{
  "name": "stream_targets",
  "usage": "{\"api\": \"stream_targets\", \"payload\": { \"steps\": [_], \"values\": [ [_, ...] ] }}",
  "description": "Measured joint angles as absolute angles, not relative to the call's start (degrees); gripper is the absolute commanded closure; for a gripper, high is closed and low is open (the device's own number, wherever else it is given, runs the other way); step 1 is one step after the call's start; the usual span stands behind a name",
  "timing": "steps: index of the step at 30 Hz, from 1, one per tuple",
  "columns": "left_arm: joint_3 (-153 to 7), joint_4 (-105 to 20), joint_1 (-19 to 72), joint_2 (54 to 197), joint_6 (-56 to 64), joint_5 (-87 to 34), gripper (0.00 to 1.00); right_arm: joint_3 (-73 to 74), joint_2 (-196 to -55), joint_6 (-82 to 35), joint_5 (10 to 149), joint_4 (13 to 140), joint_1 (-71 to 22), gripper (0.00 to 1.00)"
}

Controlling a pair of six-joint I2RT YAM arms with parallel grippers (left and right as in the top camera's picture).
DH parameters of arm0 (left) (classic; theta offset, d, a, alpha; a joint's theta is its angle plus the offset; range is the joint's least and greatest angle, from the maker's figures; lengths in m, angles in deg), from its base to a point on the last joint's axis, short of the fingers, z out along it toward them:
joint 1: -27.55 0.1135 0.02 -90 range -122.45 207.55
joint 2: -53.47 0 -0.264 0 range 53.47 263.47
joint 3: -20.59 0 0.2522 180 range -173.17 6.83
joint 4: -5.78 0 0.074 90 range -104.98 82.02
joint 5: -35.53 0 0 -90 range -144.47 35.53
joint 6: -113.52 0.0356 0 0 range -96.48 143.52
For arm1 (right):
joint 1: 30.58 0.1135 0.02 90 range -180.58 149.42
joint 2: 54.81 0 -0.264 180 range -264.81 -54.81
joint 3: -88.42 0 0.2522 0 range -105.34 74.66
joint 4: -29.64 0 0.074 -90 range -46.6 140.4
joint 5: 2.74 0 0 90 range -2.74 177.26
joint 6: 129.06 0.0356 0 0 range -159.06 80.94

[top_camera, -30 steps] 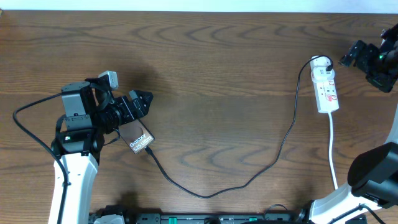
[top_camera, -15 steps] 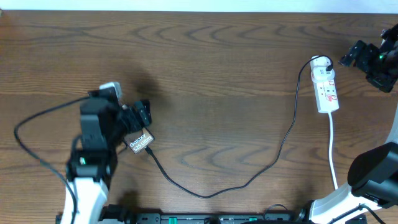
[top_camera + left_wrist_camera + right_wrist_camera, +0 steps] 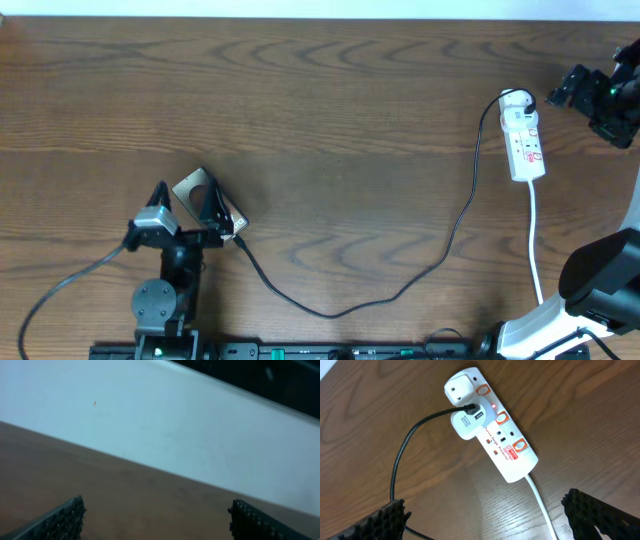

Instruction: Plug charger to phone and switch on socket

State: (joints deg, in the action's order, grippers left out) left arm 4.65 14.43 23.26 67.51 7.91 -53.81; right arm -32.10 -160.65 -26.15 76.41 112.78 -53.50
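The phone [image 3: 190,186] lies flat at the left of the table, its glossy end showing and the rest under my left gripper [image 3: 213,212]. In the left wrist view that gripper [image 3: 157,515] is open and empty, facing bare table and wall. The black charger cable [image 3: 455,225] runs from a white adapter in the socket [image 3: 525,140] across the table to the phone's near end [image 3: 240,240]. I cannot tell if its tip is seated. The socket [image 3: 495,435] shows a small red light. My right gripper [image 3: 560,90] hovers open beside it, also seen open in the right wrist view [image 3: 485,515].
The socket's white cord [image 3: 535,240] runs to the front edge. The right arm's base [image 3: 600,280] stands at the front right. The left arm's base [image 3: 160,300] stands at the front left, with its thick black cable curving off to the left.
My left arm has folded back toward the front edge and its gripper has come off the phone, uncovering the phone's far end. The right arm, socket and cable have not moved.
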Motion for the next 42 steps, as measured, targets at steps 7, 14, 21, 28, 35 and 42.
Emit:
{"api": "stream_targets", "payload": {
  "steps": [7, 14, 21, 28, 35, 42],
  "values": [
    [6.49, -0.17, 26.32, 57.34, 9.24, -54.46, 0.09, -32.10, -160.65, -26.04, 76.39, 112.83, -53.50, 0.01],
    [6.05, -9.20, 30.21, 54.42, 9.85, -54.18, 0.10, -32.07, -160.65, -26.04, 76.45, 112.83, -53.50, 0.01],
    [6.03, -9.24, 31.11, 54.31, 9.87, -53.98, 0.10, -32.07, -160.65, -26.04, 76.45, 112.78, -53.50, 0.01],
    [6.03, -9.24, 31.11, 54.31, 9.90, -53.96, 0.10, -32.07, -160.65, -26.04, 76.43, 112.78, -53.50, 0.01],
    [6.03, -9.24, 31.11, 54.31, 9.90, -53.96, 0.09, -32.07, -160.65, -26.04, 76.45, 112.80, -53.50, 0.01],
    [6.03, -9.24, 31.11, 54.31, 9.90, -53.96, 0.09, -32.07, -160.65, -26.04, 76.45, 112.80, -53.50, 0.01]
  ]
}}
